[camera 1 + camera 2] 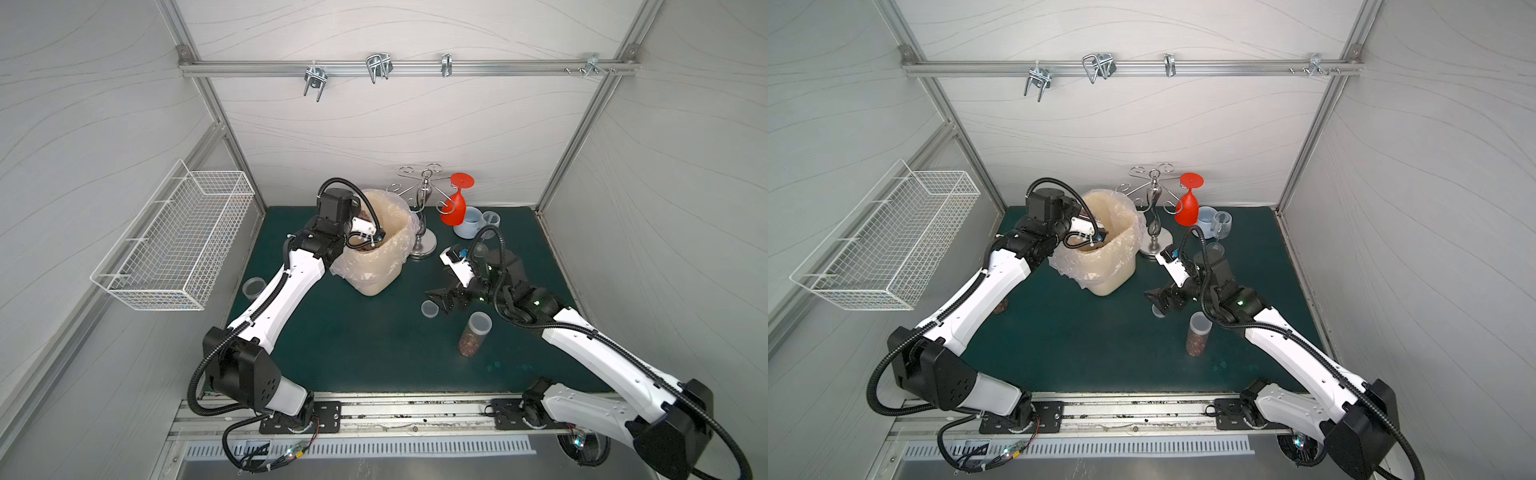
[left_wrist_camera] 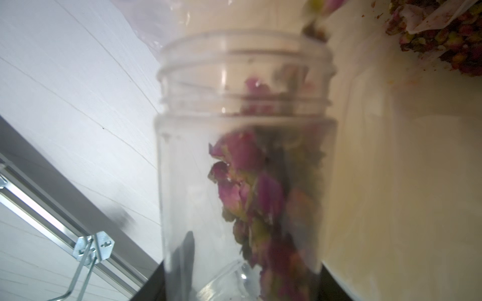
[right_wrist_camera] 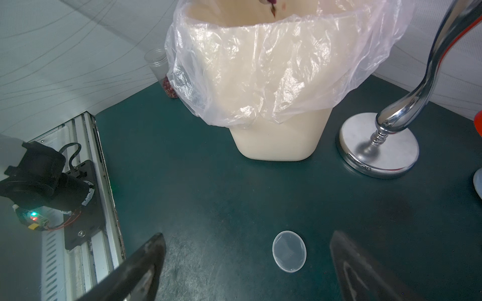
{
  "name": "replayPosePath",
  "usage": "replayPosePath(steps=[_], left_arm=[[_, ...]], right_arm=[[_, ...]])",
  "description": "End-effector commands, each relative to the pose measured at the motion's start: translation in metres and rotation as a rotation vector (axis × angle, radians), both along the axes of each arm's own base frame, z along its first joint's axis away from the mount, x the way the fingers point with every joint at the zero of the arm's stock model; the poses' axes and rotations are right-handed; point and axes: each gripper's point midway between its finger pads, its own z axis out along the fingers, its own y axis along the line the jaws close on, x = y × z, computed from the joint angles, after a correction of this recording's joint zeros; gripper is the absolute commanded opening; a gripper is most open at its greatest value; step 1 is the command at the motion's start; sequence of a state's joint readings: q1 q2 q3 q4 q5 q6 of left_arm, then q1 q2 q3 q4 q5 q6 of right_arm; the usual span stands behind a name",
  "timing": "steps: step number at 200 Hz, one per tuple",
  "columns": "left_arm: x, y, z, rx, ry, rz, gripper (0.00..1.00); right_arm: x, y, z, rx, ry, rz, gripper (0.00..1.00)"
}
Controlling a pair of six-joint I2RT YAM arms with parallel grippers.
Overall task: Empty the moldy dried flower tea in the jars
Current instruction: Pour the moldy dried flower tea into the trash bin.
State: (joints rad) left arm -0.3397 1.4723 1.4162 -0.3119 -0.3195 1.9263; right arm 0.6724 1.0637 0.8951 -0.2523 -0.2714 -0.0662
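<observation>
- Left claw reaches into the mouth of the bin, clamped on a jar that is open and tipped. Flower tea sits inside it, with more piled in the bin.
- Right claw gapes wide and empty above a loose lid near the bin.
- Capped tall jar of tea stands right of the bin.

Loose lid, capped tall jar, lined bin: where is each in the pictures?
loose lid (image 3: 289, 251), right wrist view, centre of the disc.
capped tall jar (image 1: 470, 340), a top view, lower side wall.
lined bin (image 3: 276, 142), right wrist view, bare front wall near the base.
</observation>
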Motion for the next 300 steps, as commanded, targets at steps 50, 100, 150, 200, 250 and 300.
replayPosePath(steps=[50, 100, 150, 200, 250, 300], left_arm=[[-0.002, -0.006, 0.039, -0.042, -0.147, -0.104, 0.07], [-0.004, 0.005, 0.025, -0.169, -0.074, -0.052, 0.06], [-0.008, 0.013, 0.028, -0.177, -0.047, -0.028, 0.06], [-0.003, 0.015, 0.030, -0.072, -0.110, -0.054, 0.07], [-0.005, 0.009, 0.042, -0.062, -0.162, -0.095, 0.07], [-0.008, 0.008, 0.037, -0.140, -0.121, -0.080, 0.07]], right_arm=[[0.000, 0.002, 0.012, 0.044, 0.000, -0.002, 0.99], [0.001, 0.000, 0.014, 0.044, 0.025, -0.025, 0.99], [0.000, 0.001, 0.020, 0.069, 0.039, -0.031, 0.99], [-0.002, 0.005, 0.025, 0.109, 0.088, -0.030, 0.99], [-0.004, 0.006, 0.036, 0.143, 0.138, -0.045, 0.99], [-0.001, 0.018, 0.075, 0.262, 0.223, -0.049, 0.99]])
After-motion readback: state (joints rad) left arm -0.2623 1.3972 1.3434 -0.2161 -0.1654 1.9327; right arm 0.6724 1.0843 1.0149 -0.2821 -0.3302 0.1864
